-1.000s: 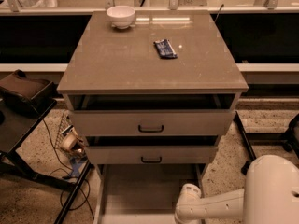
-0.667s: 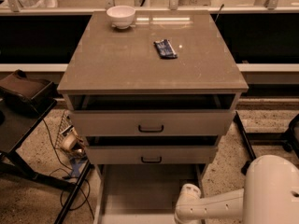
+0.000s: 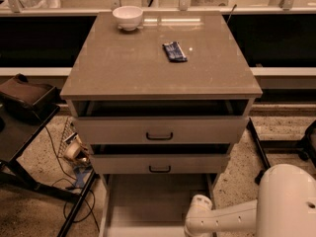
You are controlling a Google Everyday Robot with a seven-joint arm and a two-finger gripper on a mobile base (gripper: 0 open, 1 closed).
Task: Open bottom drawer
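Tabletop [image 3: 138, 63] bears bowl [image 3: 128, 17], packet [image 3: 174, 51]; bottom drawer [image 3: 150, 201] open; claw below view, state untellable.

Cabinet top [image 3: 148, 73]: flat beige slab with two items on it. White bowl [image 3: 128, 18] stands upright at the back edge, left of centre. Dark blue packet [image 3: 175, 51] lies flat right of centre, well apart from the bowl. Speckled floor [image 3: 237, 181] carries the cabinet, with loose clutter [image 3: 76, 154] at its left. My gripper [image 3: 196, 226] is at the frame bottom, at the front right of the bottom drawer [image 3: 158, 201].
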